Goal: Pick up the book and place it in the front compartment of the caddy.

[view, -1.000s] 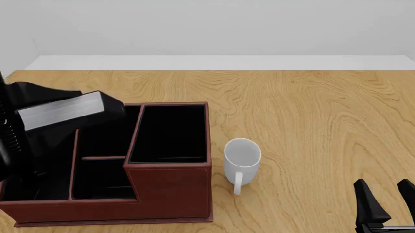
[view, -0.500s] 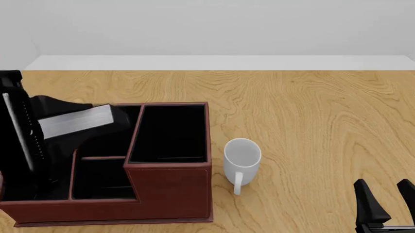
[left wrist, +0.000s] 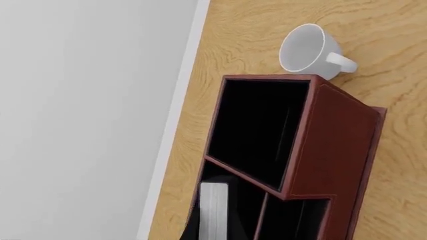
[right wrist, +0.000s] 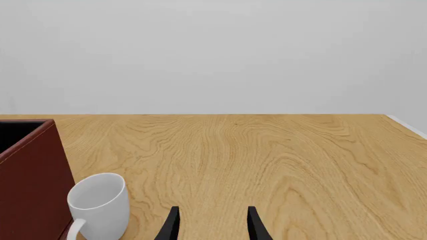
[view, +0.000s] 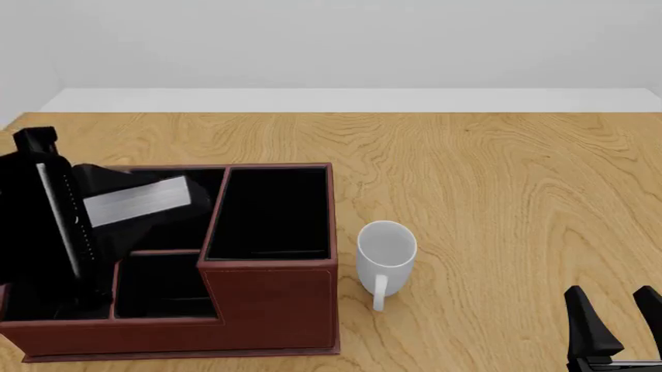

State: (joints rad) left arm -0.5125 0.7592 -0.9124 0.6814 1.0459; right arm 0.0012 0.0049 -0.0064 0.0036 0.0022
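Observation:
The red-brown caddy [view: 271,296] stands at the near left of the table. The book [view: 139,201] shows as a pale grey page edge with black covers. It hangs tilted over the caddy's back-left part, with its far end low between the walls. My left gripper [view: 95,215] is shut on the book, and the black arm hides the grip itself. In the left wrist view the book [left wrist: 215,209] points down into the caddy [left wrist: 333,145], beside the tall compartment. My right gripper [view: 621,319] rests open and empty at the near right, with its fingertips [right wrist: 257,225] apart.
A white mug [view: 386,252] stands upright just right of the caddy, with its handle toward the near edge. It also shows as mug [left wrist: 307,47] and mug [right wrist: 99,202]. The wooden table [view: 497,178] runs back to a pale wall. The caddy's right wall [right wrist: 30,175] lies left of my right gripper.
My left arm has swung right and down with the book, so its page edge now sits lower and further over the caddy. The right arm, mug and caddy have not moved.

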